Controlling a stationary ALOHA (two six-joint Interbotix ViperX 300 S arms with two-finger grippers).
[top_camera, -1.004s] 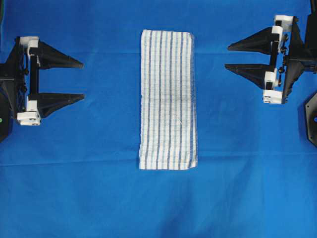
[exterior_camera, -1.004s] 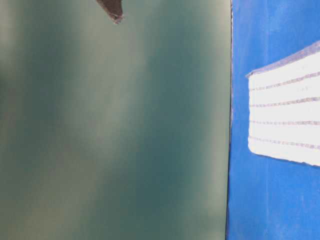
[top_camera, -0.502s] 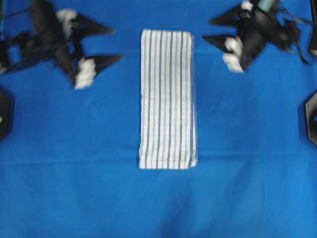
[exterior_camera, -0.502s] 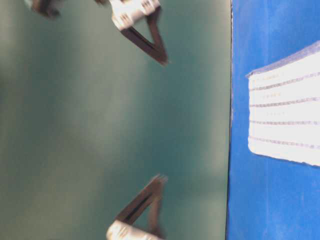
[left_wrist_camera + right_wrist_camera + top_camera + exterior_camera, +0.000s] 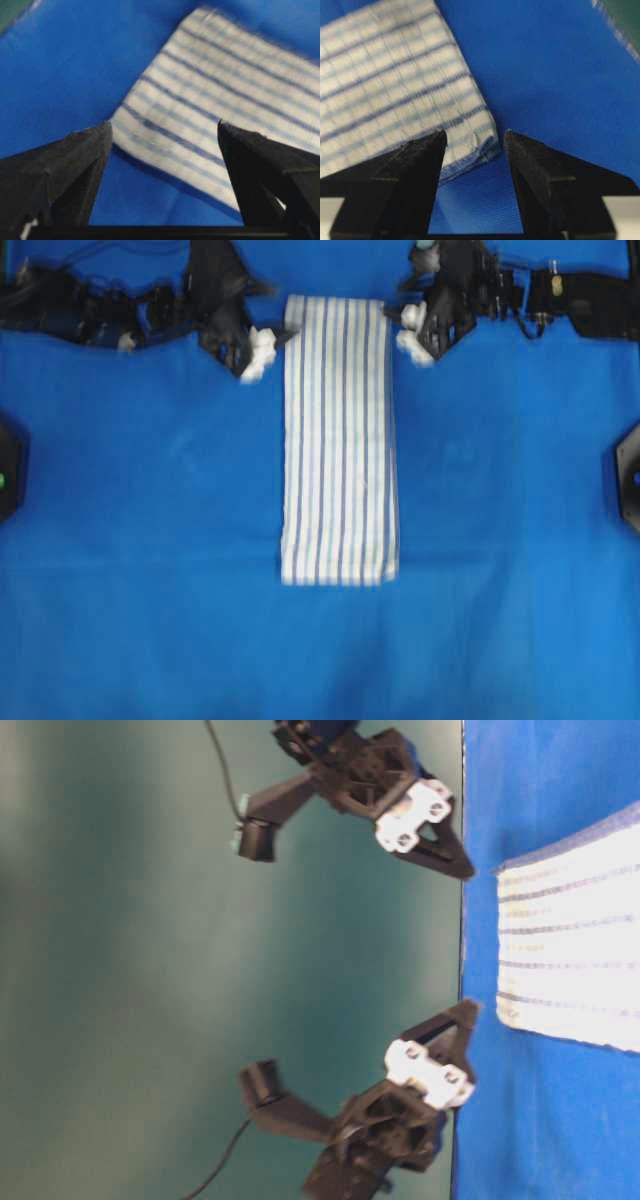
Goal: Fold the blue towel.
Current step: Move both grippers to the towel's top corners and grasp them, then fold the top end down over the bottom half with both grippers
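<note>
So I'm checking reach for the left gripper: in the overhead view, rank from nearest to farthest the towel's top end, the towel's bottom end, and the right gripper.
1. Towel's top end, just right of the left gripper.
2. Right gripper, across the towel.
3. Towel's bottom end, far down the view.

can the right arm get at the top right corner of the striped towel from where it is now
Probably yes. The right tool hangs open right at that corner of the blue towel, which lies flat on the blue table cover with nothing between them.

White, blue-striped towel (image 5: 339,440); blue cloth (image 5: 150,540)
</note>
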